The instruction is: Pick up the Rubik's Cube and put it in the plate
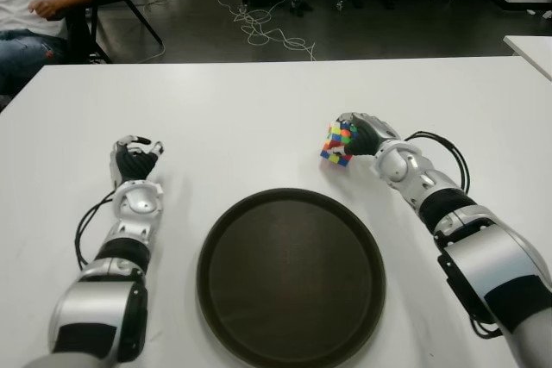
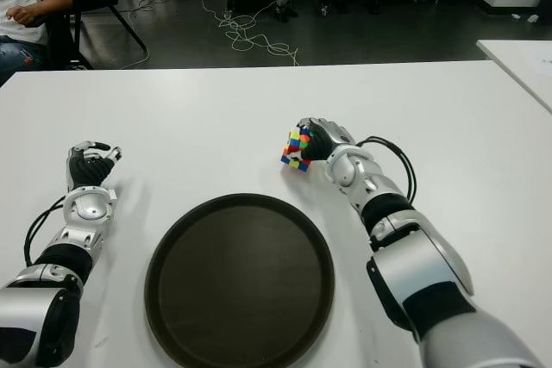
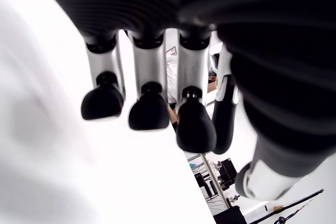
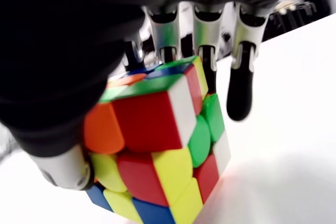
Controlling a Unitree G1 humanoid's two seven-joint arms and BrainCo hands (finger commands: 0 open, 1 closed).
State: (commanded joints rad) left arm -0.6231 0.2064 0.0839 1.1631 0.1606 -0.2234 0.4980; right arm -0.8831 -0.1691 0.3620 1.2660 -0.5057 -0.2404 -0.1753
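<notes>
A white table (image 1: 259,101) is stretching wide around both arms, with bare surface lying open ahead of the right hand (image 1: 366,134) and out to its right toward the table's far edge. A second white tabletop (image 1: 533,47) is showing at the far right, close up against this one with only a thin dark seam between. Beyond the far edge, cables (image 1: 263,32) are trailing over a dark floor, and a seated person (image 1: 30,15) is showing at the far left corner.

The right hand is curling around the Rubik's Cube (image 1: 337,144), which is sitting at the hand's left side, at its fingertips. In the right wrist view the fingers (image 4: 242,77) are reaching down over the cube's far face while the thumb (image 4: 63,161) is pressing on the near orange side, so the cube (image 4: 157,145) is being clasped between them. Whether the cube is touching the table or is just off it cannot be told.

The round dark plate (image 1: 259,213) is lying near the right hand, toward the robot and to the hand's left, apart from the cube, with a strip of bare table between them.

The left hand (image 1: 134,158) is showing well to the left of the plate, beside its far left rim. Its fingers (image 3: 149,108) are hanging loosely bent over the table and are holding nothing.
</notes>
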